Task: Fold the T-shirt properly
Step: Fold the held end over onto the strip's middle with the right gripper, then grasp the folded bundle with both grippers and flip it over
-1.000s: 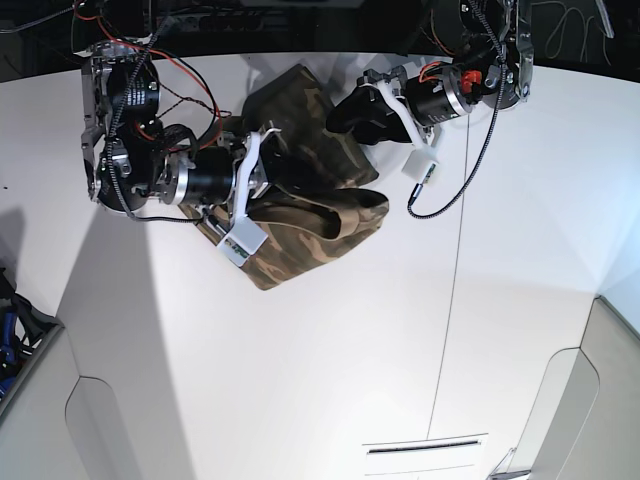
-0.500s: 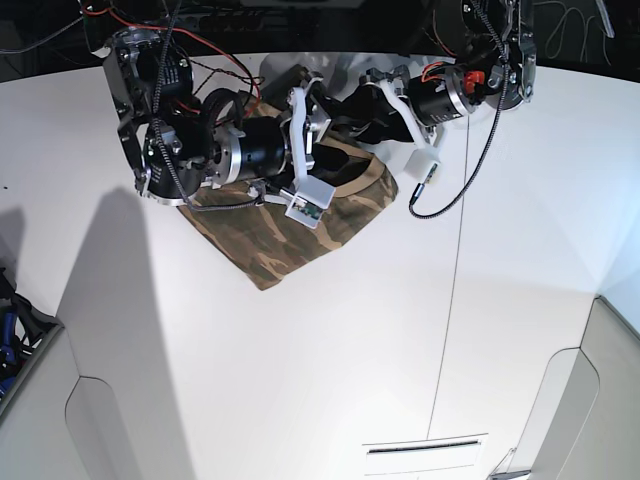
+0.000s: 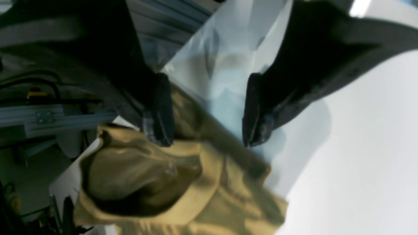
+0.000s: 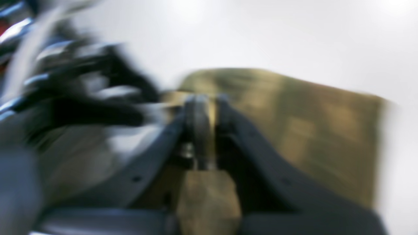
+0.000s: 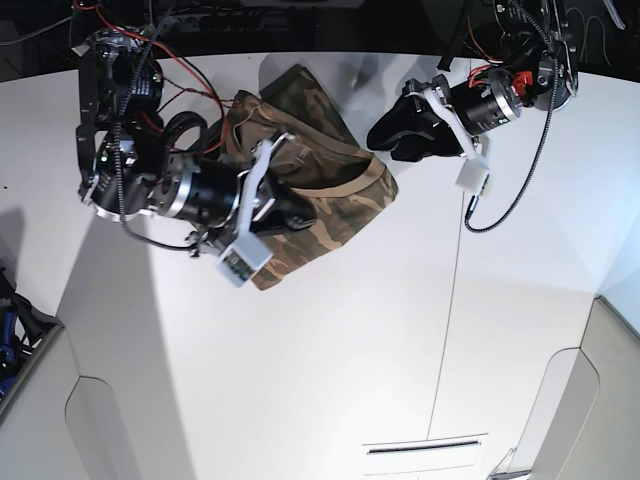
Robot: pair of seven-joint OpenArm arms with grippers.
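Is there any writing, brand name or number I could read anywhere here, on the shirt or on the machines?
None can be read.
T-shirt: camouflage print only, no lettering shows.
Small white camera modules on the arms: any markings are too small to read.
Both wrist views: too blurred for any text.

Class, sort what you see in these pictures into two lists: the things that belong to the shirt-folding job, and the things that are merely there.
Belongs to the job:
- T-shirt, camouflage, partly folded
- right gripper, jaws slightly open over the shirt
- left gripper, jaws apart, nothing between them

Merely there:
- white table
- loose black cable hanging from the left arm
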